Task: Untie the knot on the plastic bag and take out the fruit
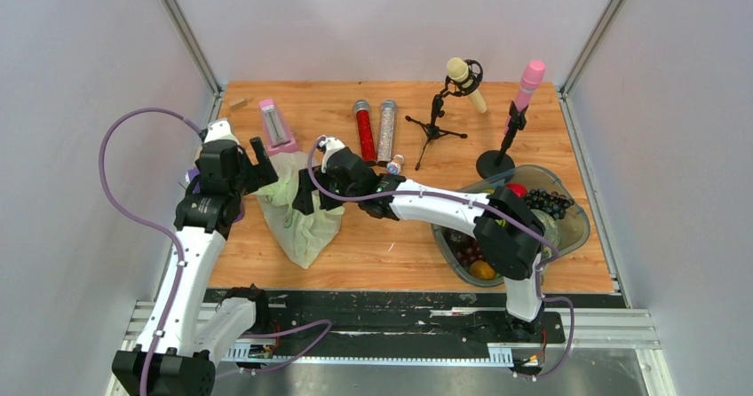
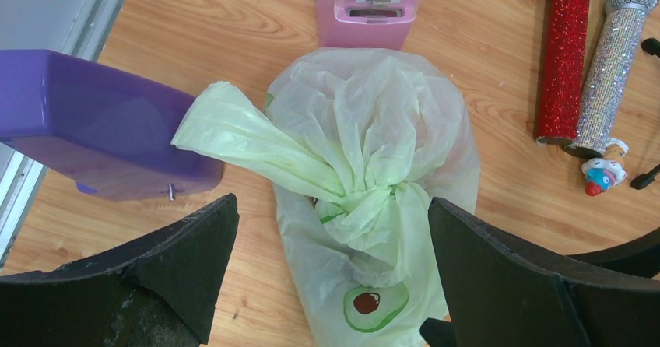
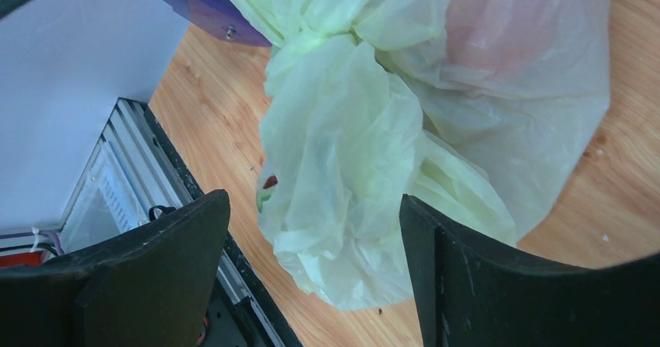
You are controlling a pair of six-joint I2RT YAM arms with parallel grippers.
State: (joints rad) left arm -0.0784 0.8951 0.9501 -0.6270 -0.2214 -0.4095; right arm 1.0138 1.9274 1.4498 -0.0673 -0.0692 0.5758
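Note:
The pale green plastic bag (image 1: pixel 305 221) lies on the wooden table between both arms, its knot (image 2: pixel 362 201) still tied, with one twisted tail (image 2: pixel 233 133) pointing left. An avocado print (image 2: pixel 375 306) marks the bag below the knot. My left gripper (image 2: pixel 333 265) hangs open above the knot, one finger on each side, touching nothing. My right gripper (image 3: pixel 315 265) is open too, and a loose fold of the bag (image 3: pixel 350 184) hangs between its fingers. The fruit is inside the bag; only a reddish round shape (image 3: pixel 498 28) shows through the film.
A purple box (image 2: pixel 101 125) sits left of the bag and a pink metronome (image 2: pixel 373 1) behind it. Red (image 2: pixel 562 59) and silver (image 2: pixel 611 67) glitter microphones lie further right. Two mic stands (image 1: pixel 435 121) stand at the back. A clear bin (image 1: pixel 573 227) with grapes and other toy fruit is on the right.

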